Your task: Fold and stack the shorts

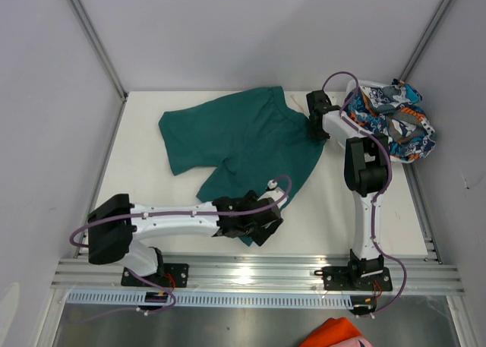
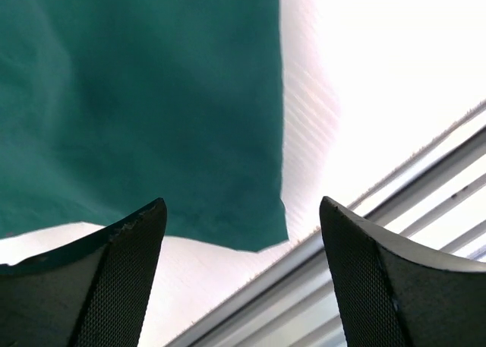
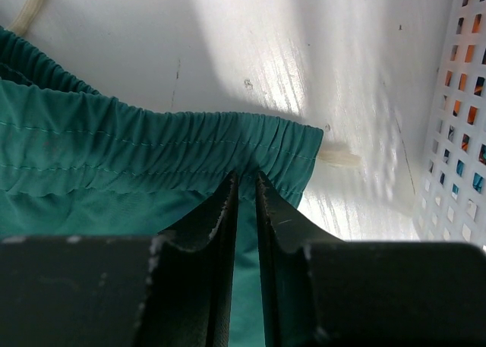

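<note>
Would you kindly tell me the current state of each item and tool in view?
teal shorts: unfolded, spread out on the table
printed shorts: crumpled in the basket
left tool: open, over a leg hem
right tool: shut on the waistband

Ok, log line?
left hand: open over dark teal fabric shorts | right hand: shut on waistband | multicolour printed shorts: in white mesh basket

place: robot lab cell | table (image 1: 140, 184): white | walls (image 1: 228, 28): grey panels on three sides of table | posts (image 1: 95, 39): metal, at table's far corners | rail (image 1: 258, 271): aluminium extrusion along table's near edge, arm bases (image 1: 363, 275) on it
</note>
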You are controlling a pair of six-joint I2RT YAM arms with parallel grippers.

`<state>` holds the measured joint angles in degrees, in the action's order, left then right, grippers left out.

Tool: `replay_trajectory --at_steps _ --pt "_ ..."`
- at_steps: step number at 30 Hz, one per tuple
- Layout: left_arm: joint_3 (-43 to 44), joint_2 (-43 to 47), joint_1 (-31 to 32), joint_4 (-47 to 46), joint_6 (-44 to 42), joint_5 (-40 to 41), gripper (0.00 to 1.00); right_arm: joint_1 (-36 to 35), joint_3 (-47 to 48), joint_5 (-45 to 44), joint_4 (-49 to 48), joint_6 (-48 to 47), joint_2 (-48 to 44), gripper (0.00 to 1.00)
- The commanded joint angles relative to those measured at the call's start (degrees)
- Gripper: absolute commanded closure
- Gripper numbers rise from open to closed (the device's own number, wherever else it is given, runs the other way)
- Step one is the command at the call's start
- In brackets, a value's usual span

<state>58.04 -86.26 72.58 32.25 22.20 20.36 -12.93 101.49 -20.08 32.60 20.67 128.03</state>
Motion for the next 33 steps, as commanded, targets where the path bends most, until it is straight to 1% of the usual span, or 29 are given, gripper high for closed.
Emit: replay_trajectory --at_steps 1,4,10,11,13,14,16,17,18,21,23,24,25,27,29,31,32,33 --pt "-0.74 0.39 1.69 2.64 1.09 0.29 0.17 -0.61 1.25 0.65 2.03 -0.71 -0.67 0.83" --pt "-0.47 -1.71 1.69 3.61 1.53 0.56 0.18 -0.61 1.16 0.56 2.29 -0.63 -0.76 0.83" --pt "0.58 -5.41 1.69 3.26 1.62 -0.76 0.25 -0.69 1.16 0.56 2.47 -0.63 -0.94 0.83" --pt "0.93 -6.11 1.69 3.34 1.71 -0.59 0.28 -0.69 1.16 0.56 2.47 -0.71 -0.94 0.83" --pt "1.2 -8.21 1.69 3.7 2.5 0.29 0.32 -0.78 1.08 0.65 2.47 -0.63 -0.85 0.83" --pt "1.28 -8.83 1.43 3.61 2.68 0.12 0.38 -0.87 1.08 0.65 2.64 -0.71 -0.94 0.83" --pt "1.02 -10.06 1.34 2.12 2.68 -2.68 0.43 -0.96 0.99 0.74 2.91 -0.8 -0.94 0.84" --pt "0.76 -10.24 1.34 1.51 2.68 -3.91 0.5 -1.13 1.07 0.74 3.0 -0.72 -0.94 0.84" --pt "-0.03 -10.07 1.34 0.46 2.76 -4.79 0.52 -1.22 1.08 0.74 3.26 -0.89 -0.94 0.84" --pt "-1.43 -9.11 1.34 -0.26 2.94 -7.7 0.63 -1.75 0.73 0.92 4.31 -0.98 -1.11 0.87" --pt "-2.05 -7.53 1.34 0.09 3.12 -8.76 0.74 -2.27 -1.19 1.7 4.23 -0.8 -2.6 0.88" --pt "-2.92 -6.82 1.34 1.05 3.2 -8.85 0.79 -2.45 -2.25 2.14 3.97 -0.72 -3.39 0.88" --pt "-3.11 -5.95 1.25 1.76 3.73 -8.41 0.87 -2.71 -3.48 2.67 3.61 -0.28 -5.66 0.88" --pt "-3.81 -2.88 1.17 4.47 4.61 -7.97 1.0 -3.85 -8.4 5.2 1.86 0.25 -8.39 0.89" --pt "-4.95 0.8 0.2 8.07 6.8 -7.62 1.0 -5.87 -13.57 6.36 0.54 1.13 -12.7 0.9" --pt "-6.0 4.06 -1.37 10.54 9.09 -8.05 1.0 -7.8 -16.92 5.58 -0.08 1.48 -15.6 0.9" --pt "-6.27 5.82 -1.82 12.64 9.79 -8.06 1.0 -8.68 -18.51 4.88 -0.69 1.83 -18.57 0.9" --pt "-6.8 9.84 -2.35 13.53 11.1 -8.23 1.0 -9.91 -21.66 4.44 -0.87 2.1 -20.0 0.9"
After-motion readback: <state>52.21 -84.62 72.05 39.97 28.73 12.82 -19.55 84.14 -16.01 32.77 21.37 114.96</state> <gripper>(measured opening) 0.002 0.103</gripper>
